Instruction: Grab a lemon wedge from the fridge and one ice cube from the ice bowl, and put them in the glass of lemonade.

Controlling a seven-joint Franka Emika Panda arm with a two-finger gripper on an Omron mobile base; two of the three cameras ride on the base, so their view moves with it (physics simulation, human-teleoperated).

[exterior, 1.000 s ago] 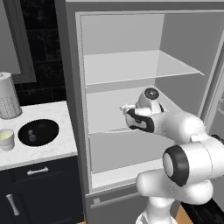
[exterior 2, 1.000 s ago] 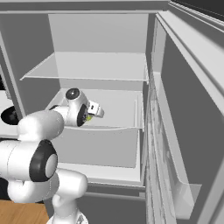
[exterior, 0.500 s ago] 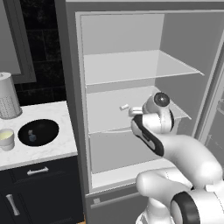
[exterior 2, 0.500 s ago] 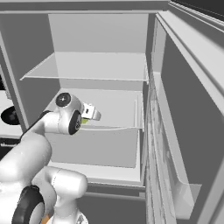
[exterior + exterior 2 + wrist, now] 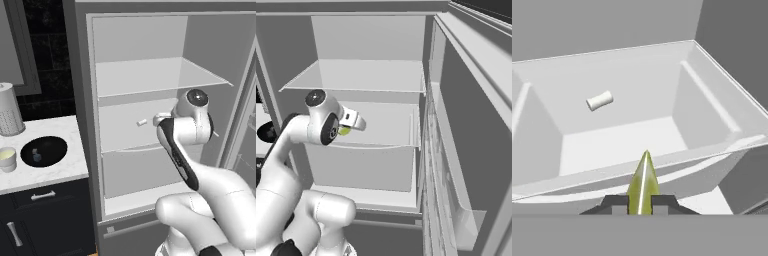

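The arm has swung back from the fridge [image 5: 150, 100] drawer, its end effector [image 5: 643, 200] clamped on the lemon wedge [image 5: 643, 182].

flat, even rendered light with no glare and no blur; edges stay crisp across every view. the tall matte grey fridge [image 5: 80, 100] interior reads bright and pale, its white-grey shelves [image 5: 361, 75] softly shaded beneath. ahead of the jaws the white drawer tub [image 5: 712, 115] shows gentle wall gradients.
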